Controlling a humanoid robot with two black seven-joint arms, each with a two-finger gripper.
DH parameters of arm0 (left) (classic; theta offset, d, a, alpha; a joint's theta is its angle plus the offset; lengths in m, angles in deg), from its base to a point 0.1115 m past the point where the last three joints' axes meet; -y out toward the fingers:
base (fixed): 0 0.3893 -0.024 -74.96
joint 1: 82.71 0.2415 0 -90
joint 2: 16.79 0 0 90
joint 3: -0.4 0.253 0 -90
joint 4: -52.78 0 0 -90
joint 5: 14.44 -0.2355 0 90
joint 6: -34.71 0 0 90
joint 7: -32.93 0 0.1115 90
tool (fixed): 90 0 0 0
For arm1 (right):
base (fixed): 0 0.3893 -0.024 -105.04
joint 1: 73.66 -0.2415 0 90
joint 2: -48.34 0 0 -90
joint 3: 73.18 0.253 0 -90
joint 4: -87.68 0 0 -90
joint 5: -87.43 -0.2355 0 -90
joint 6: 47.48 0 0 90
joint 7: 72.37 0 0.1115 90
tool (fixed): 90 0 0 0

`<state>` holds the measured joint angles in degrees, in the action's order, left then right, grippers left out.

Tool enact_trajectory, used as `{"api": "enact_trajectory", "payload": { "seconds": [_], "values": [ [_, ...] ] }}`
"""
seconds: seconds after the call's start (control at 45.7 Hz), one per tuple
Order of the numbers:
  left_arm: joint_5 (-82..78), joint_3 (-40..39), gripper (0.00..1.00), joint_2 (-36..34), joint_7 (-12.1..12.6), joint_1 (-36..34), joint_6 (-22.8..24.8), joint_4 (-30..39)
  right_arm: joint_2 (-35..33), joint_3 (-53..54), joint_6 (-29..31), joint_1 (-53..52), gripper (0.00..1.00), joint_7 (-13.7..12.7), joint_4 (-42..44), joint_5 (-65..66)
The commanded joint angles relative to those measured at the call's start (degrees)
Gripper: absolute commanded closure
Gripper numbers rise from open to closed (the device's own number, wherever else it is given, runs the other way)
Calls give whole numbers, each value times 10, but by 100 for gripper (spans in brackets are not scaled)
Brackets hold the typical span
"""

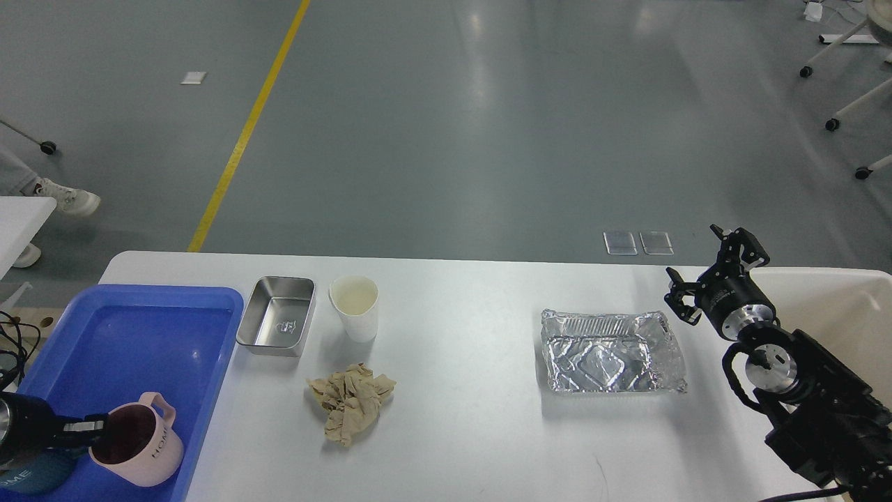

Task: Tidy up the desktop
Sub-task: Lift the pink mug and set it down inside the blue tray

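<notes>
The white desktop (474, 432) carries a steel tin (277, 324), a white paper cup (355, 307), a crumpled brown paper wad (350, 403) and a crushed foil tray (610, 352). At the left, a blue tray (153, 328) holds a pink "HOME" mug (143, 450), tilted slightly. My left gripper (96, 424) is shut on the mug's near rim. My right gripper (705, 272) hovers open just right of the foil tray's far corner, holding nothing.
A dark teal mug (24, 480) sits in the blue tray's near left corner, partly behind my left arm. An off-white bin (836, 296) stands at the desktop's right end behind my right arm. Beyond the far edge is grey floor.
</notes>
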<state>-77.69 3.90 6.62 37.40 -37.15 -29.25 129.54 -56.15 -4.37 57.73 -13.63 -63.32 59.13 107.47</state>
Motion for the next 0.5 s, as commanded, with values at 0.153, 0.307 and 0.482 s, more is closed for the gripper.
{"api": "enact_trajectory", "payload": {
  "seconds": [0.153, 0.307, 0.482],
  "values": [
    [1, 2, 61, -10, 5, 0, -2, 1, 1, 0, 0, 0, 0, 0, 1, 0],
    [4, -3, 59, -42, 4, -1, -1, 20, 2, 0, 0, -1, 0, 0, 0, 0],
    [8, -60, 50, -104, 3, -4, 1, 97, 6, 0, 0, -1, 0, 0, 0, 0]
  ]
}}
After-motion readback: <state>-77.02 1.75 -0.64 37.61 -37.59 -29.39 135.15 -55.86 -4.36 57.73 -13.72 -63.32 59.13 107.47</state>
